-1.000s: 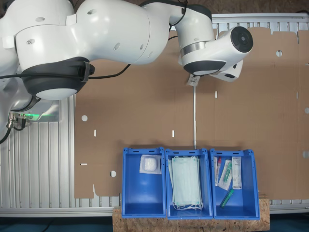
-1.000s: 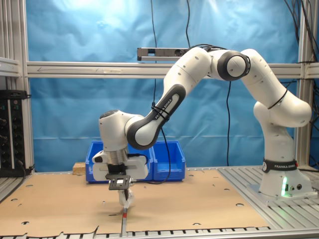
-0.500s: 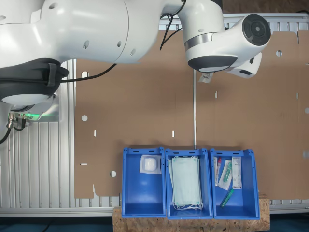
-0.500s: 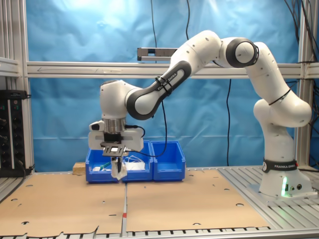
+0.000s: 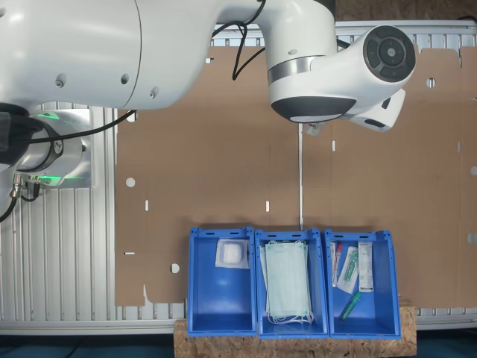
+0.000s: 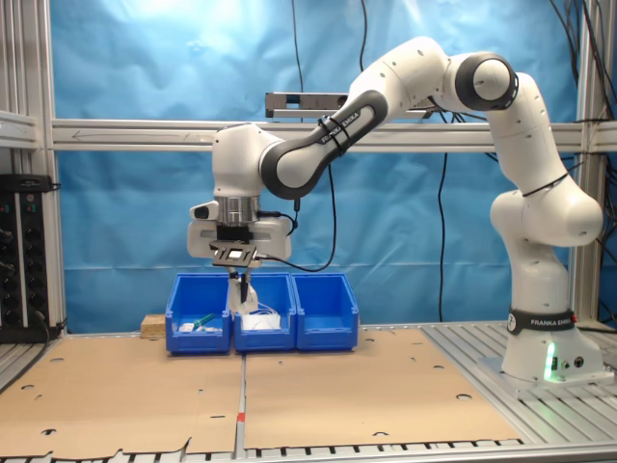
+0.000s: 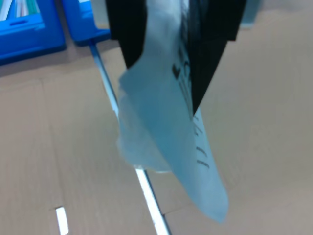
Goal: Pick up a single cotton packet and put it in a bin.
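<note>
My gripper (image 6: 242,278) hangs high above the brown cardboard mat, in front of the row of blue bins. It is shut on the cotton packet (image 6: 248,295), a small white sachet that dangles below the fingertips. In the wrist view the packet (image 7: 164,142) hangs limp, with dark print along one edge, pinched between the two black fingers (image 7: 128,34). In the first exterior view the arm's wrist covers the gripper, and a corner of the packet (image 5: 314,129) pokes out beneath it, far from the bins along the seam in the mat.
Three blue bins stand side by side at the mat's edge. One bin (image 5: 220,302) holds a plain white packet (image 5: 232,253), the middle bin (image 5: 291,234) pale-green masks (image 5: 287,282), the third bin (image 5: 390,287) assorted small items. A wooden board (image 5: 406,332) lies under them.
The gripper has risen from near the mat to well above it, carrying the packet. The arm has swung with it.
</note>
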